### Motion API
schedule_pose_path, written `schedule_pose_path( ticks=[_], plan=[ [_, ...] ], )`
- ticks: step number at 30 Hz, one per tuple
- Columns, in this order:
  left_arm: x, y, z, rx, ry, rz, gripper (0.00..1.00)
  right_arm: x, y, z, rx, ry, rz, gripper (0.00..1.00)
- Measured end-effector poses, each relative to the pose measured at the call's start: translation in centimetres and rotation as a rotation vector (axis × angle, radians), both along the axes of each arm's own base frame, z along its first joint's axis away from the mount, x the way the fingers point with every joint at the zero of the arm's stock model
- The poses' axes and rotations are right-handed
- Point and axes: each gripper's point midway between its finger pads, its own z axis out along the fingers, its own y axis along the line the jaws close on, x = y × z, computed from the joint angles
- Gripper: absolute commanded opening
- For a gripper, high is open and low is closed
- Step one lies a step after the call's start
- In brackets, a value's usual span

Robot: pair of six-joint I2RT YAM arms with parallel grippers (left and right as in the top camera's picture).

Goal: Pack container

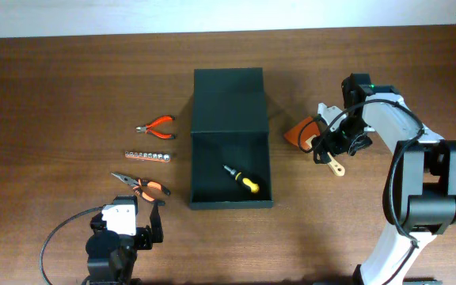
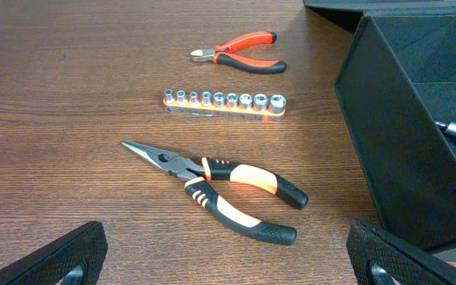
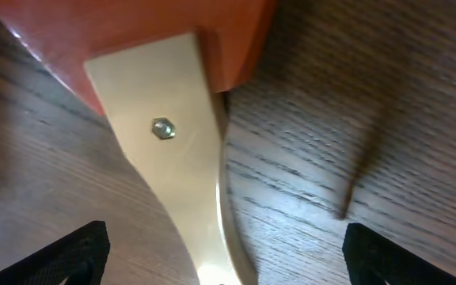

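Observation:
The dark green-black container stands open at the table's middle, its flap lid lying flat behind it. A yellow-handled screwdriver lies inside. My left gripper is open and empty, just in front of the orange-and-black long-nose pliers. My right gripper is open, low over an orange scraper with a pale wooden handle; the handle lies between the fingers, untouched. The container's wall also shows in the left wrist view.
Red-handled cutters and an orange rail of sockets lie left of the container, above the pliers. They also show in the left wrist view: cutters, socket rail.

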Motion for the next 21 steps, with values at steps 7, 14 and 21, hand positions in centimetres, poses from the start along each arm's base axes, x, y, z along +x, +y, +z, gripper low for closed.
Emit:
schedule_pose_path(
  ticks=[7, 14, 21],
  plan=[
    [0.0, 0.0, 0.0, 0.000, 0.000, 0.000, 0.99, 0.2, -0.5, -0.1, -0.032, -0.006, -0.023, 0.89],
    [0.0, 0.0, 0.0, 0.000, 0.000, 0.000, 0.99, 0.2, -0.9, -0.4, -0.064, -0.007, -0.042, 0.88],
    [0.0, 0.0, 0.0, 0.000, 0.000, 0.000, 0.99, -0.6, -0.7, -1.3, -0.109, 0.004, -0.030, 0.76]
  ],
)
